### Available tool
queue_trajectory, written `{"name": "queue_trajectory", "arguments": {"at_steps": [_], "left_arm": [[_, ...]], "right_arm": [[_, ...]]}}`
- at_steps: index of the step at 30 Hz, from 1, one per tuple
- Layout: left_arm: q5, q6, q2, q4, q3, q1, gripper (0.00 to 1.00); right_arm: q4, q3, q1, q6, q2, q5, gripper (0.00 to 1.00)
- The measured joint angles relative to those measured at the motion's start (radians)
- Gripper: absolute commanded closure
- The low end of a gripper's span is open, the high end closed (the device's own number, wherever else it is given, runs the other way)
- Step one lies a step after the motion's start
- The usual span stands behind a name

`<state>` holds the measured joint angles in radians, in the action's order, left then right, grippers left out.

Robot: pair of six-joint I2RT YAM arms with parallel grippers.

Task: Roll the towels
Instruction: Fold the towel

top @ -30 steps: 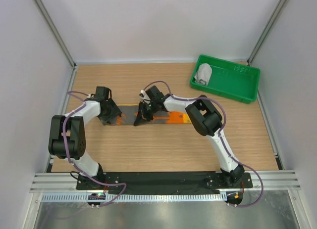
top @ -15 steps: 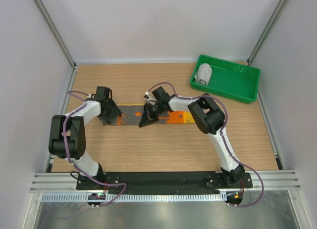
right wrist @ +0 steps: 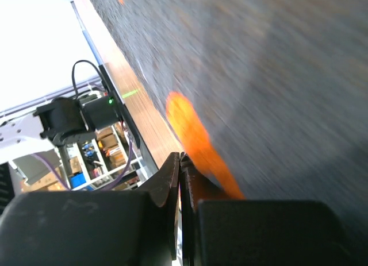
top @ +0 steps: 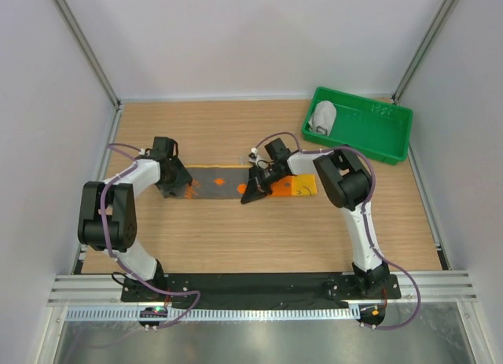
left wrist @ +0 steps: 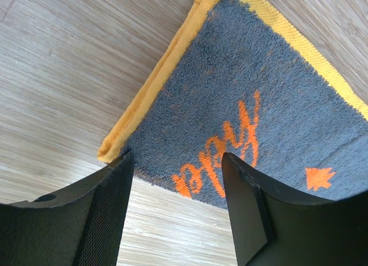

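The orange and yellow patterned towel lies stretched across the table's middle, grey backing up, with an orange and yellow fold at its right end. My left gripper stands open over the towel's left corner, and nothing is between its fingers. My right gripper is shut, and in the right wrist view the towel's orange edge runs into the closed jaws. The plain light grey towel sits rolled in the tray.
A green plastic tray stands at the back right. Bare wood shows in front of and behind the towel. White walls close in the left, back and right sides.
My right gripper has moved to the right along the towel, staying shut. More grey backing now shows to its left. The left arm has held its place.
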<state>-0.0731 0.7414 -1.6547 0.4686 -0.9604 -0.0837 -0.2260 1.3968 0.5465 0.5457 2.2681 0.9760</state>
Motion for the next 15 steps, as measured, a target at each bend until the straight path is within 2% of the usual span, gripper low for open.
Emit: {"name": "queue_trajectory", "arguments": {"at_steps": [7, 15], "left_arm": [[-0.002, -0.009, -0.002, 0.000, -0.002, 0.000, 0.37], [-0.005, -0.014, -0.005, 0.001, -0.005, -0.002, 0.37]], "right_arm": [[-0.021, -0.056, -0.087, -0.072, -0.021, 0.050, 0.93], [0.013, -0.155, -0.126, -0.081, -0.074, 0.063, 0.92]]}}
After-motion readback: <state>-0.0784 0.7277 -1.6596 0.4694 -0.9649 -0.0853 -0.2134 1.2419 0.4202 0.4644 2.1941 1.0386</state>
